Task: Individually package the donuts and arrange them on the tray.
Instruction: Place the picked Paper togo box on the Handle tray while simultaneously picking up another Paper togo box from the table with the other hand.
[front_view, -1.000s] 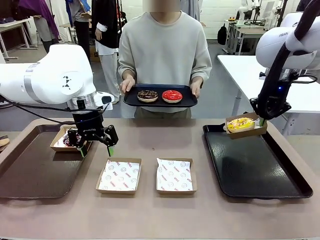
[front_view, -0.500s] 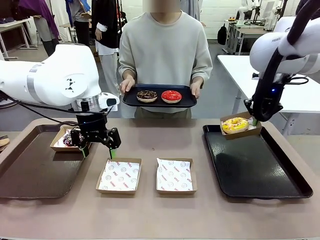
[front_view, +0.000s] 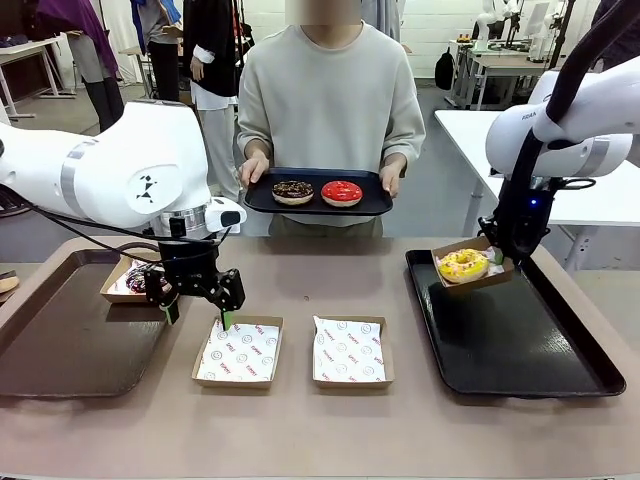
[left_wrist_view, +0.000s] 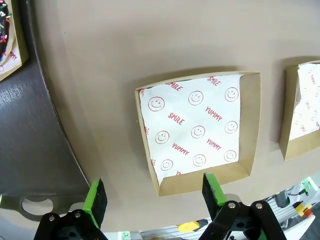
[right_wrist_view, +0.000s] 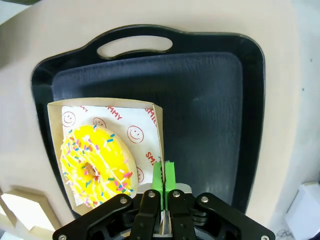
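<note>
My right gripper (front_view: 497, 255) (right_wrist_view: 163, 172) is shut on the side wall of a cardboard box (front_view: 478, 249) (right_wrist_view: 156, 131). The box holds the yellow donut (front_view: 461, 265) (right_wrist_view: 97, 165) and hangs tilted just above the far left corner of the right black tray (front_view: 500, 345) (right_wrist_view: 210, 100). My left gripper (front_view: 198, 311) (left_wrist_view: 152, 192) is open, hovering over the near left edge of an empty paper-lined box (front_view: 238, 350) (left_wrist_view: 197, 130). A dark sprinkled donut (front_view: 135, 278) (left_wrist_view: 5, 35) lies boxed on the left tray (front_view: 70, 340). The person holds a small tray (front_view: 370, 205) with a chocolate donut (front_view: 293, 190) and a red donut (front_view: 341, 192).
A second empty lined box (front_view: 349, 350) (left_wrist_view: 302, 110) sits at the table's middle, right of the first. Most of the right tray's surface is bare, as is the near part of the left tray.
My right gripper has carried the boxed yellow donut left and down toward the right tray. My left gripper has stayed almost in place over the empty box.
</note>
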